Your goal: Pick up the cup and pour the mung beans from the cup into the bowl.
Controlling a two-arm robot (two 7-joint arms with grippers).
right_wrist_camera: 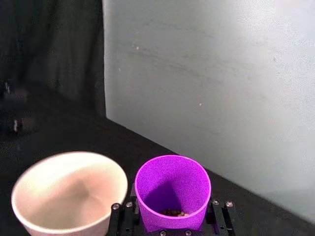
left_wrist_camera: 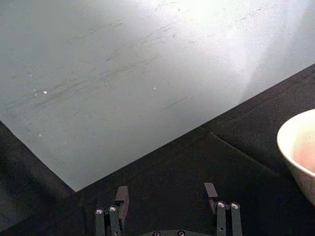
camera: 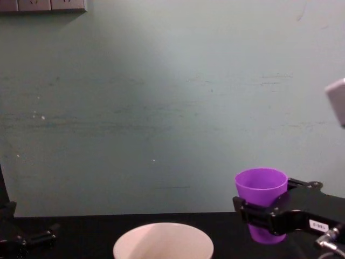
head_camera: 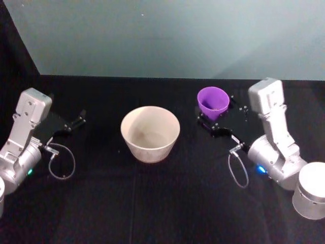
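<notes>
You have a black cloth-covered table (head_camera: 152, 203) in front of you, running back to a plain pale grey-green wall (camera: 172, 108). A strip of white wall sockets (camera: 43, 5) sits high on the left in the chest view.

The small purple plastic tumbler, the cup (head_camera: 213, 102), is upright with its mouth facing up. It is to the right of the wide round off-white bowl (head_camera: 150, 133), near it but not touching. The right wrist view shows a thin layer of small brown-green mung beans (right_wrist_camera: 172, 213) in the bottom of the cup. The bowl's inside looks bare. You cannot tell from these views whether the cup's base is resting on the cloth or is held off it.

Your right gripper (head_camera: 218, 116) has the cup. One black finger is pressed against each side of the lower wall, and the jaws are closed only as far as the cup's width. The right arm reaches in from the right edge, with its wrist bent towards the bowl.

Your left gripper (left_wrist_camera: 166, 196) sits low over the cloth at the left, well apart from the bowl. Its fingers are spread wide and there is nothing between them.
</notes>
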